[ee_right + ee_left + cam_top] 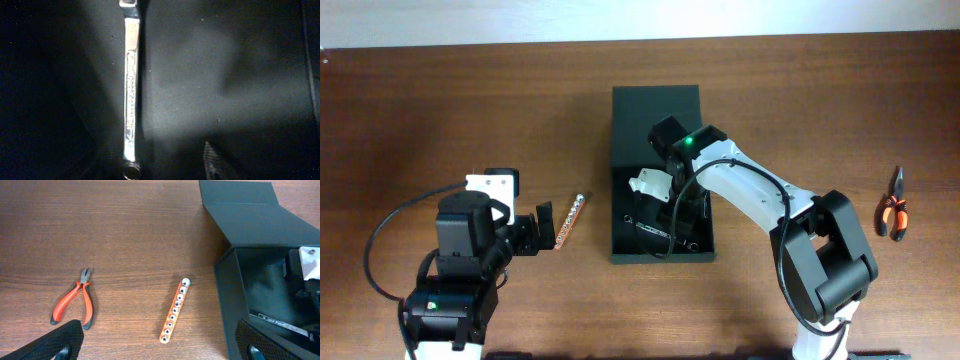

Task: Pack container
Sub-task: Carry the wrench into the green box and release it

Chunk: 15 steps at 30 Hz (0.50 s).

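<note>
The container (660, 110) sits in the middle of the worktop (440, 100), its flap lid thrown back flat on the far side and the box open to the ceiling. It looks stiff, matte and black, with square corners and thin upright walls. I'd guess it is light for its bulk and won't buckle, and the dull surface should give decent grip. The flap's free edge, or the rim of a side wall, looks the sensible place to take hold.

A slim polished-steel wrench (131, 85) lies flat on the box's dark floor, hard, slick and bright. The right end effector (678, 215) hangs inside the box over that wrench, and I cannot tell whether it is wide or closed. The left end effector (542, 230) has its fingers spread wide and holds nothing. It is just beside an orange bit rail (175, 311) studded with small metal sockets. Red-handled pliers (75, 302) lie left of the rail.
</note>
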Motion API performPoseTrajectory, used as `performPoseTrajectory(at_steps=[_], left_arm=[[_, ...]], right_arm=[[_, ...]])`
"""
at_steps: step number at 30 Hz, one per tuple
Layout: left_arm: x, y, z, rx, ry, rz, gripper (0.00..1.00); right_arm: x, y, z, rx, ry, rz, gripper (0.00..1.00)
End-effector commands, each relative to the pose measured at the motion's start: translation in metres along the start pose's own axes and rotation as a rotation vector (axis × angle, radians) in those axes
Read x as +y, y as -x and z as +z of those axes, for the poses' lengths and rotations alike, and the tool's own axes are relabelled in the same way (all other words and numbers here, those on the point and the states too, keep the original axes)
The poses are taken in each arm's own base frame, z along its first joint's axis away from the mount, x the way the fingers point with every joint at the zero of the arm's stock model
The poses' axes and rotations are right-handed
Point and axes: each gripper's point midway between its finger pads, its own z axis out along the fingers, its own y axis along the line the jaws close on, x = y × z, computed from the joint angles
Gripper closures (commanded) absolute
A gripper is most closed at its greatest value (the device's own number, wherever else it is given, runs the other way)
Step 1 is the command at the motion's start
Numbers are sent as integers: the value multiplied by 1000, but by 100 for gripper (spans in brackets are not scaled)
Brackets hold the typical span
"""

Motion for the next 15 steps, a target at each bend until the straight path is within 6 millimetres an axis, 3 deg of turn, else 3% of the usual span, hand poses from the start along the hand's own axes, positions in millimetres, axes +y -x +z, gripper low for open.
performPoseTrajectory(at_steps=[1,4,7,9,10,11,13,15], left_arm=[[2,8,-4,-23,13,14,1],[2,8,-4,-23,13,14,1],[2,8,-4,-23,13,14,1],[2,8,-4,-23,13,14,1],[2,8,-4,-23,13,15,1],[2,8,-4,-23,13,15,1],[2,8,-4,-23,13,15,1],[2,8,-4,-23,13,15,1]], right_arm=[[3,-1,2,0,20,-2,32],[1,-1,-11,1,-7,9,29],[-10,5,-47,-16,-102,50,26],[-20,11,-85,-50,-199,114,23],[-31,10,-117,-87,-281,206,21],[-38,7,-135,-110,-321,267,21],[-53,-5,-177,-175,-392,436,16],[-69,-33,-219,-249,-444,656,8]])
